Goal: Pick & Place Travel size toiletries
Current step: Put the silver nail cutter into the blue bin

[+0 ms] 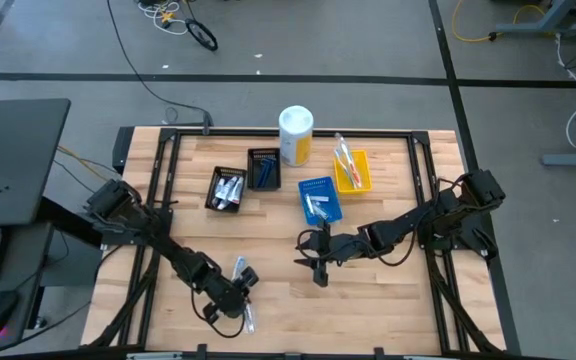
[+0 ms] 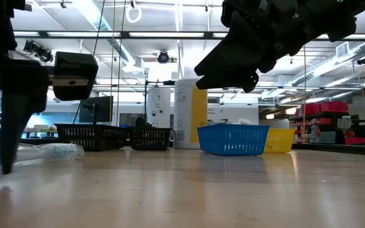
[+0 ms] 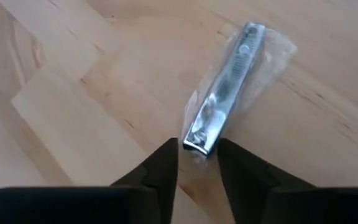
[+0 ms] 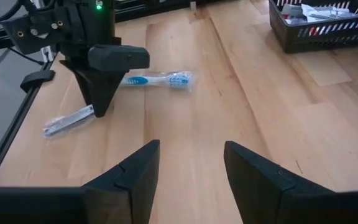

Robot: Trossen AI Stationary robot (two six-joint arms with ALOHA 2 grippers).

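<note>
A metal nail clipper [image 3: 225,87] in clear wrap lies flat on the wood near the table's near edge [image 1: 248,318]. My left gripper [image 3: 197,155] points down over it and is closed on it. Its fingers stand on either side of the clipper's near end [image 3: 197,142]. A blue-and-white wrapped toothbrush [image 4: 157,79] lies flat just beyond the left gripper [image 4: 101,93], also seen from above [image 1: 239,267]. My right gripper [image 4: 191,155] is open and hangs above bare wood at mid-table [image 1: 318,262], holding nothing.
At the far side stand two black trays [image 1: 226,190] [image 1: 263,168] holding small items, a blue tray [image 1: 319,200], a yellow tray [image 1: 352,170] with toothbrushes, and a white-and-yellow canister [image 1: 295,135]. Bare wood lies between the two grippers.
</note>
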